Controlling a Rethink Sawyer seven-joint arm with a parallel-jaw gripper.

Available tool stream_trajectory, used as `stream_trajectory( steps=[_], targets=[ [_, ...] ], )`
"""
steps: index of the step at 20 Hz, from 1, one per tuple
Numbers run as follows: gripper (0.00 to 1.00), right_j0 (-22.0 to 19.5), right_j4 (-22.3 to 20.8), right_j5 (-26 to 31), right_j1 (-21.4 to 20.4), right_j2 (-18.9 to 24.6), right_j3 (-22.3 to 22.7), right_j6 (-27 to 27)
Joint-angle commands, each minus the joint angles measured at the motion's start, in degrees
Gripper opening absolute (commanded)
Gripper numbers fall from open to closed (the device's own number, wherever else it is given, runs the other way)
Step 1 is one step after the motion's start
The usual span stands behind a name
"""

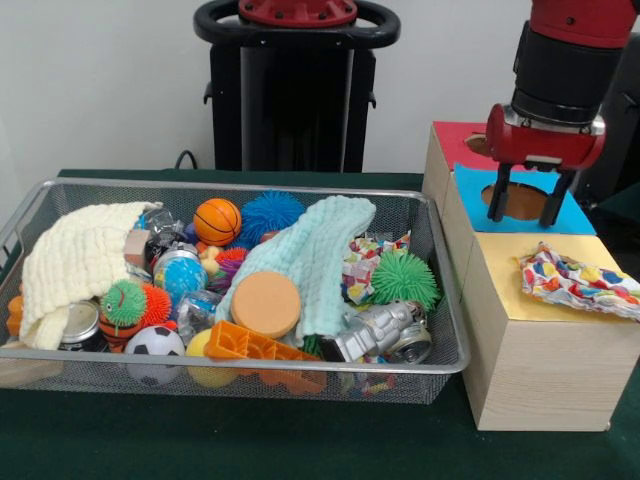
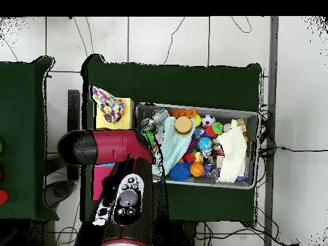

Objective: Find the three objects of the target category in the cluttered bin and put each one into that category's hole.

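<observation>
Lab: cables [image 2: 192,38] across tiled floor [image 2: 166,38]

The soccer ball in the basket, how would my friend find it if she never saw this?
Look in the wire bin, at its front edge near the left end. The soccer ball sits there, between a tin can and a yellow ball. It is the only white ball with black patches.

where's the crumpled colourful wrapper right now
In the front view the crumpled wrapper lies at the right, on the yellow section of the wooden box, outside the wire bin; the gripper hangs over the blue section's hole beside it.
</observation>
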Motion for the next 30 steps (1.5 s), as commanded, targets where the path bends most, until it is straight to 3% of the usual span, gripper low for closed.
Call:
stream_trajectory(
  steps=[1,4,8,14,16,20,27,30],
  targets=[
    [1.00,-1.0,-0.2,3.6,0.5,3.2,6.5,6.8],
    [1.00,-0.6,0.3,7.1,-0.9,2.8,4.8,6.9],
    [1.00,0.2,1.3,15.5,-7.3,1.5,2.2,7.5],
    [1.00,0.7,2.5,18.0,-9.8,0.7,-2.5,11.1],
    [1.00,0.7,2.9,17.2,-9.7,0.5,-3.4,12.4],
    [1.00,0.3,3.2,10.2,-6.3,0.5,-6.1,14.3],
    [1.00,0.9,1.9,9.6,-0.8,-0.8,-16.0,14.9],
    [1.00,1.2,2.7,8.9,0.0,-1.4,-17.1,16.3]
  ],
)
